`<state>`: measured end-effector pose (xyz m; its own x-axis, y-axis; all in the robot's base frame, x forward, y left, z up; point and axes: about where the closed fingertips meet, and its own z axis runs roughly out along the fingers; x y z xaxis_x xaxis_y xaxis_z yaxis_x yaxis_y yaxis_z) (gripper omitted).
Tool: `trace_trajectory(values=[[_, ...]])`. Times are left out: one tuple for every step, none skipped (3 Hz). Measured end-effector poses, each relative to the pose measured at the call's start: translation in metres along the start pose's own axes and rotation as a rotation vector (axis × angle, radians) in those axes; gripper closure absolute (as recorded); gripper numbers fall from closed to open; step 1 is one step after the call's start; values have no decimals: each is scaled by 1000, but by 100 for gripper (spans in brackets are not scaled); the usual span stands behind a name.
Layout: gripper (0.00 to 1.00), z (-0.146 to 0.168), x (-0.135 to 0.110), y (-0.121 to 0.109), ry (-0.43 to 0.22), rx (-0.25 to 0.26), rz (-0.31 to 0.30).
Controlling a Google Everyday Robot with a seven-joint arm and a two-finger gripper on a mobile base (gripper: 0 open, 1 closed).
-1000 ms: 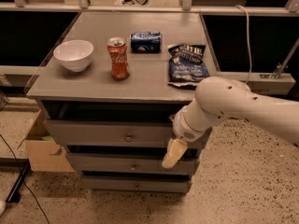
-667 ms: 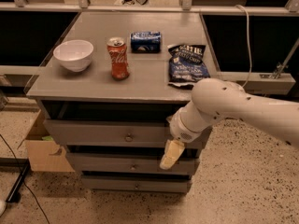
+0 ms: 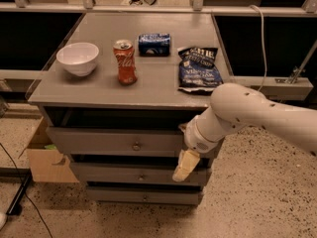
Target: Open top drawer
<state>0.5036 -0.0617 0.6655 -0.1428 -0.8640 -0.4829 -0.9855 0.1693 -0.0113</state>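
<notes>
Tabletop (image 3: 163,89), bowl (image 3: 78,57), two cans (image 3: 154,43), chip bag (image 3: 199,69)

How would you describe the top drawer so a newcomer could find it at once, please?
Find the grey cabinet bearing a bowl and Coca-Cola can. The pincer hangs below the right end of the top drawer, the uppermost, widest and tallest of three grey fronts.

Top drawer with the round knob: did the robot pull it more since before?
Nothing visibly changed. The cream gripper still hangs just below the right end of the wide grey top drawer, which is no farther out than before. White bowl, red soda can, blue can and dark chip bag stayed put.
</notes>
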Motion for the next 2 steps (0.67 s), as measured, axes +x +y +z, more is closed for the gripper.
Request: trace_trajectory(values=[[0,-22,5,22,-30,-57,14],[0,-22,3,18,-18,-42,16]])
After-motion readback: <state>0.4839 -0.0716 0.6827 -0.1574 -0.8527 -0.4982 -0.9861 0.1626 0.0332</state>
